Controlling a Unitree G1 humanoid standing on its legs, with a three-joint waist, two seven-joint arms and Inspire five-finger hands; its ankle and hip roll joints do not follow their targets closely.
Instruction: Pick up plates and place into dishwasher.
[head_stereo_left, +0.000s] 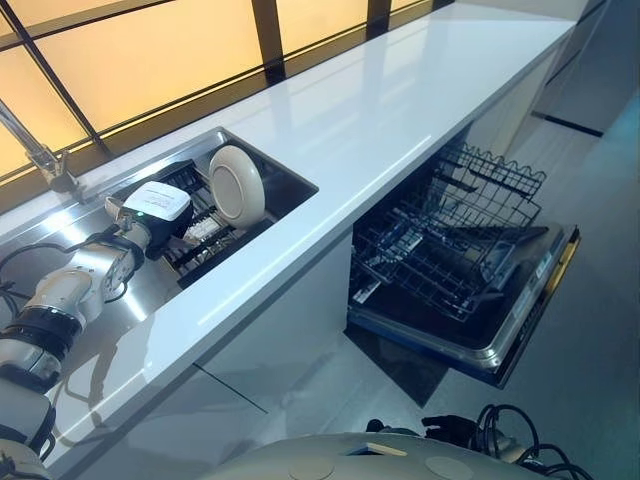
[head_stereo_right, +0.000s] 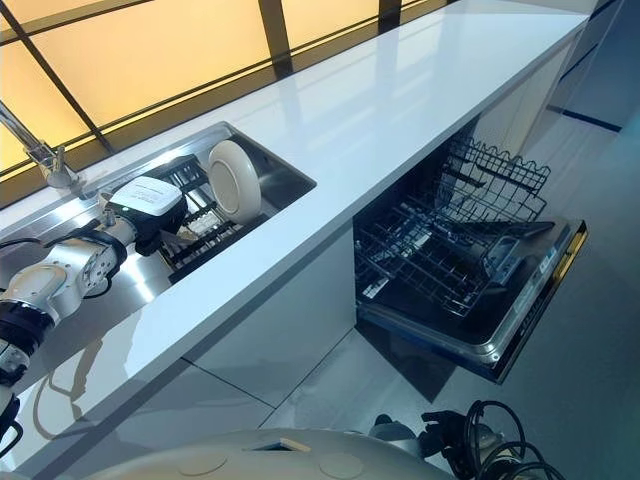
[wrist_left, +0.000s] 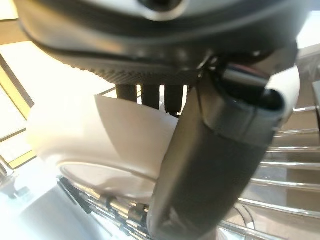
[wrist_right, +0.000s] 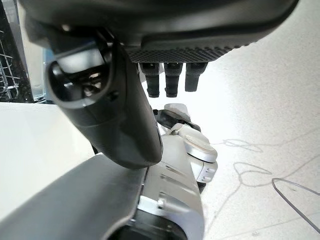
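White plate (head_stereo_left: 236, 184) stands on edge in the dark rack (head_stereo_left: 205, 240) inside the steel sink (head_stereo_left: 285, 180). My left hand (head_stereo_left: 160, 215) is at that rack, just beside the plate on the faucet (head_stereo_left: 35, 150) side. In the left wrist view my fingers (wrist_left: 150, 95) reach over the plate's rim and my thumb (wrist_left: 215, 165) lies across its near face; can't tell if they're actually clamped on it. My right hand (wrist_right: 125, 100) hangs over the floor, fingers short and relaxed, holding nothing. Past the sink along the white counter (head_stereo_left: 400, 100), the dishwasher (head_stereo_left: 500, 330) stands with its door down and its wire basket (head_stereo_left: 450, 240) pulled out, no plates visible in it.
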